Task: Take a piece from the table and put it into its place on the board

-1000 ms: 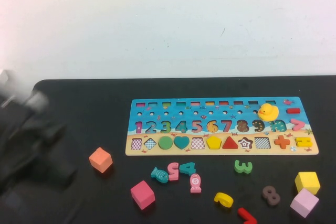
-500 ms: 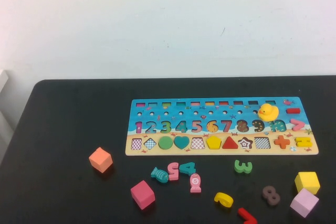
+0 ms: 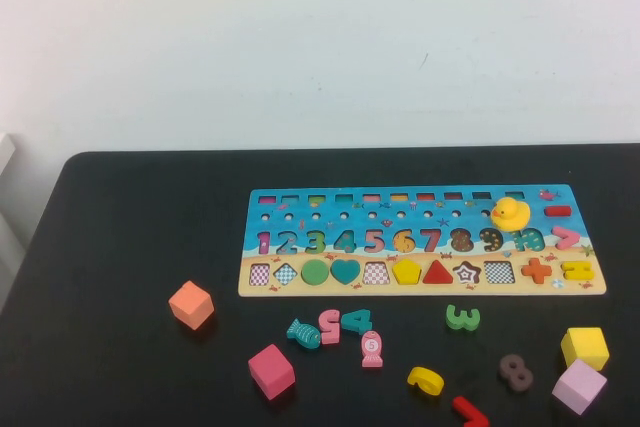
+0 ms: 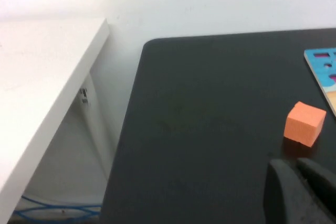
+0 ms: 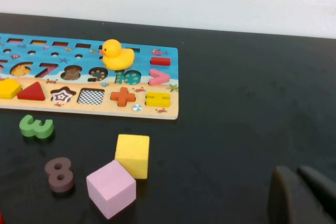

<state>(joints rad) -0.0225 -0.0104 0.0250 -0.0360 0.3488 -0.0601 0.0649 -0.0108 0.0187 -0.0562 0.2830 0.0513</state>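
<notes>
The yellow pentagon piece (image 3: 407, 271) sits seated in its slot on the board (image 3: 420, 209), so placement appears complete; my left pincer (image 4: 299, 192) is closed and empty well away from the orange cube (image 4: 304, 124), my right pincer (image 5: 302, 195) likewise closed and away from the board, next move: none but staying parked.

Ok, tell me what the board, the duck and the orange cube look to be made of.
Board: seemingly wood, its pale edge showing under a printed blue and sand face, matte.
Duck: probably rubber or soft plastic, rounded and evenly yellow with a slight sheen.
Orange cube: likely painted wood or foam, flat matte faces and sharp edges; hard to tell which.
</notes>
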